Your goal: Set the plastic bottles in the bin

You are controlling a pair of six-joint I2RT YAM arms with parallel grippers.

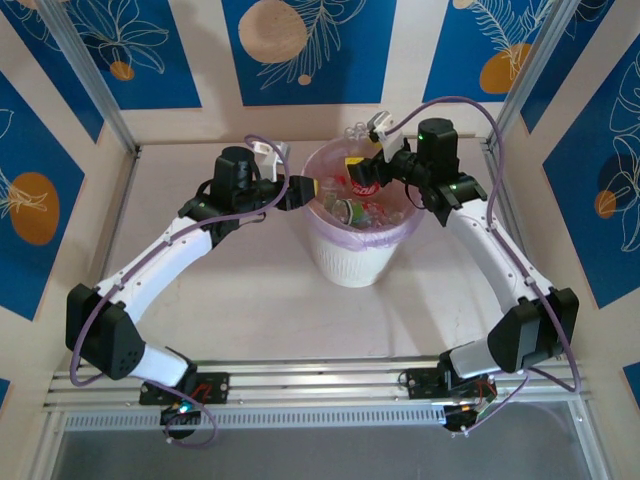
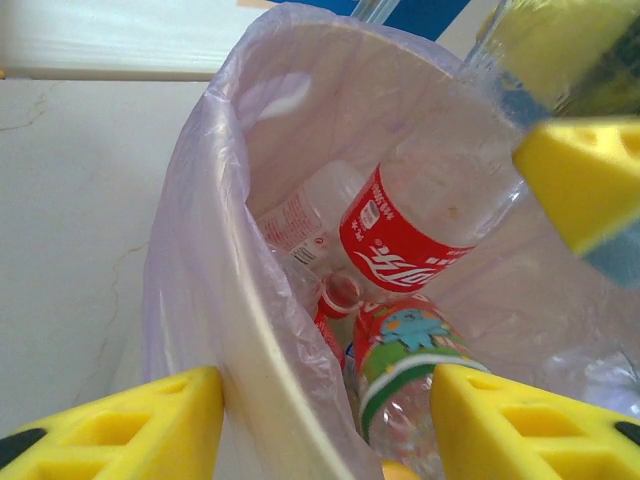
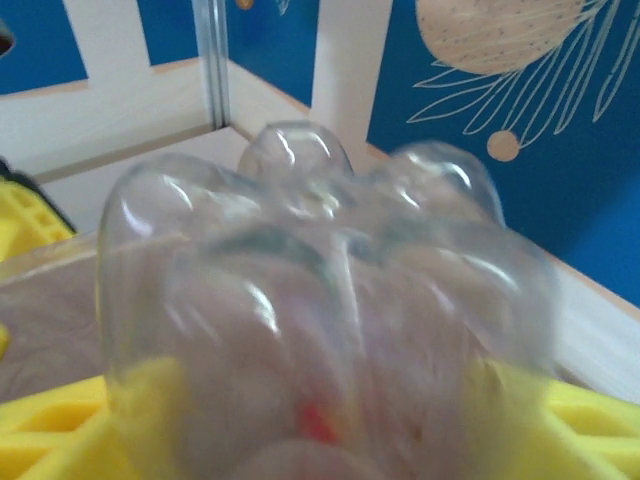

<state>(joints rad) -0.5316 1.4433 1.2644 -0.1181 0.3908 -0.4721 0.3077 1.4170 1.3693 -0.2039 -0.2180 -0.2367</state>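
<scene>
My left gripper (image 2: 325, 430) has its yellow fingers (image 2: 120, 430) astride the bin's (image 1: 350, 262) left rim, one outside against the pink bag (image 2: 190, 250), the other inside the bin. I cannot tell if they are pinching the rim or just standing around it.

My right gripper (image 1: 360, 170) is over the far side of the bin's mouth. Through its wrist camera I see a clear bottle's (image 3: 320, 300) lobed base between the yellow fingers (image 3: 590, 420), close to the lens and blurred. I cannot tell whether they are clenched on it or have let go. From the left wrist, that bottle shows a red label (image 2: 400, 250) and slants down into the bin, with one right finger just beside its upper end.

Below it, more bottles (image 1: 365, 210) lie heaped in the bag, one with a green band and a cartoon label (image 2: 405, 350). The bin stands on the pale table (image 1: 250, 290) between the arms.
</scene>
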